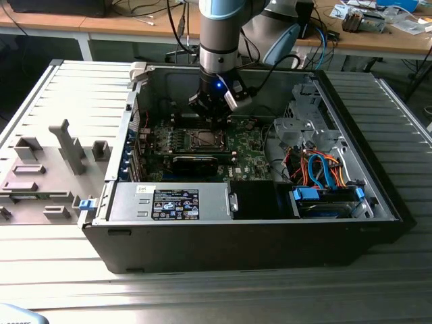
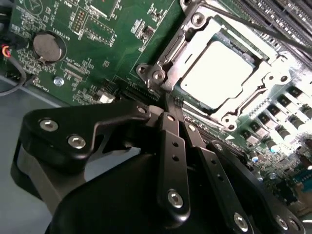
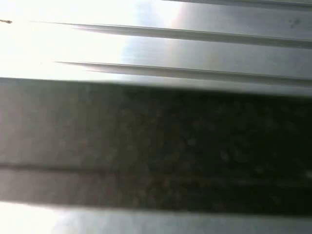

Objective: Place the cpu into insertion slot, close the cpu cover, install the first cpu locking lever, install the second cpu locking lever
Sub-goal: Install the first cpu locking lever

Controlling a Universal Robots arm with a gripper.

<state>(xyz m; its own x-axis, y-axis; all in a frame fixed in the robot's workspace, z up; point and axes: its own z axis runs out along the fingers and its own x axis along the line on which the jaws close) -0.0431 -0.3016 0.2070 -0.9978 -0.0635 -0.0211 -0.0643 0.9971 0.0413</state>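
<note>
In the second wrist view the cpu, a flat square with a dull silver top, lies in the insertion slot on the green board. The silvery cpu cover lies flat around it, framing the chip. My gripper is shut, its two black fingers pressed together with nothing seen between them. The tips sit right at the socket's near edge, beside a corner screw. In the exterior view the gripper reaches down into the open computer case, just behind the socket.
A long black card lies in front of the socket. The case also holds a power supply and a drive cage with blue and orange cables. A coin battery and memory slots flank the socket. A grey fixture tray stands beside the case.
</note>
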